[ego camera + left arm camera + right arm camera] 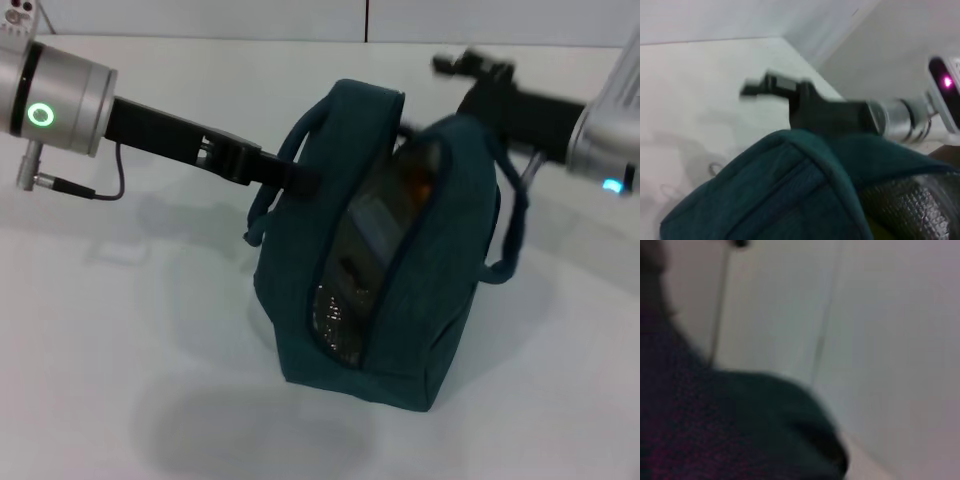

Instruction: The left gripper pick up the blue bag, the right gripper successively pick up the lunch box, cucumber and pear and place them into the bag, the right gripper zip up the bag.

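I see the blue bag [400, 300] upright mid-table [150, 350], zip open, silver lining and dark contents showing; an orange bit near the top, can't ID it. Left hand [290, 175] is clamped on the bag's left top edge by the handle, arm nearly level. Right hand [470, 68] is behind the bag's top right, blurred; fingers open. Bare table all round the bag.
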Robot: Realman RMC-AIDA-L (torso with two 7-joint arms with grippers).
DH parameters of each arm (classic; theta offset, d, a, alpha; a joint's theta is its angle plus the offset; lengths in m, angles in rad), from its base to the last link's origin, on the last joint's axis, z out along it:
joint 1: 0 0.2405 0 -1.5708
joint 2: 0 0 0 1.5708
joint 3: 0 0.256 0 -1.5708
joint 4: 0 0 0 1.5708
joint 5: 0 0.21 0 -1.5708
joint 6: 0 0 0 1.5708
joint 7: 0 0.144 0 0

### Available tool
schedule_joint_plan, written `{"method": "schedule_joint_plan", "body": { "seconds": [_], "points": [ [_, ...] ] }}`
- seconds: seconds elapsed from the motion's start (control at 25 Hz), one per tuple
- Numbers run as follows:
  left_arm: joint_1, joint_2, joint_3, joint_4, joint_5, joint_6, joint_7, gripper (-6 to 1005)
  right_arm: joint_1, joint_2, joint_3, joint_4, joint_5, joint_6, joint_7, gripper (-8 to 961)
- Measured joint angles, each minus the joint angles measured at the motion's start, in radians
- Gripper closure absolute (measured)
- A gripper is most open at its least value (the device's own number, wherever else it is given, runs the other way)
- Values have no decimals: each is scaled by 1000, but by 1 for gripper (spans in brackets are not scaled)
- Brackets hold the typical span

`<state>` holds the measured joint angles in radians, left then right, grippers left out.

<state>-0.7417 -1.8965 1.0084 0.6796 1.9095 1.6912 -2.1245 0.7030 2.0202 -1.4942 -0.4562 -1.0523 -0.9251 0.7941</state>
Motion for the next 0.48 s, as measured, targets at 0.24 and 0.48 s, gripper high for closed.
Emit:
{"method": "schedule_joint_plan", "body": {
  "seconds": [0.24, 0.48],
  "points": [
    [-28, -7, 2, 32, 106, 6, 9, 927, -107, 4, -120, -101, 4, -3, 18, 70],
    [-38, -12, -4, 54, 145, 7, 23, 926, -208, 0, -141, -190, 4, -8, 47, 70]
  ]
}}
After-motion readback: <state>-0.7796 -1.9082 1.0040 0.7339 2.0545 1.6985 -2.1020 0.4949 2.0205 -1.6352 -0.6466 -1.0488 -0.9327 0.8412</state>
